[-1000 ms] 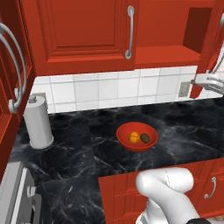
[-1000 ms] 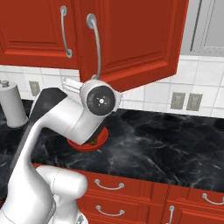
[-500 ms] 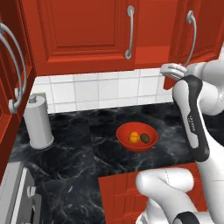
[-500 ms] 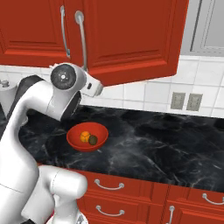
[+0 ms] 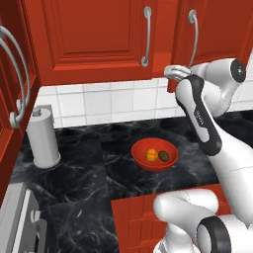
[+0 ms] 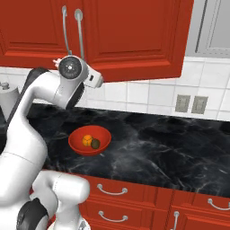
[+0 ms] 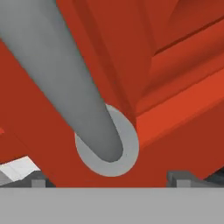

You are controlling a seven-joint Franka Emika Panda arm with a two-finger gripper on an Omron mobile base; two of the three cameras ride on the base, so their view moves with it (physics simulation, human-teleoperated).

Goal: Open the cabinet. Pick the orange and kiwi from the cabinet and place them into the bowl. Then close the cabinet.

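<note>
The red cabinet (image 5: 99, 39) hangs over the counter. Its right door (image 5: 212, 29) stands swung in beside the left one, but still partly open. My gripper (image 5: 174, 72) is up at that door's bottom edge, just below its silver handle (image 5: 192, 34). In the hand view my gripper (image 7: 109, 180) is open, with the fingertips (image 7: 37, 181) wide apart. The handle's lower end and its round mount (image 7: 107, 146) lie close ahead between them, not gripped. The glossy red bowl (image 5: 154, 154) on the black counter holds the orange (image 5: 151, 155) and the kiwi (image 5: 163, 156); the bowl (image 6: 90, 140) also holds them in the right base view.
A paper-towel holder (image 5: 44, 138) stands at the back left of the counter. Another red door with curved handles (image 5: 15, 94) juts out at the far left. Wall outlets (image 6: 191, 104) sit on the tiled backsplash. Red drawers (image 6: 134, 197) run under the counter front.
My arm has swung left across the counter, and the cabinet's right door has come in with it from wide open to partly open. The jaws stayed open.
</note>
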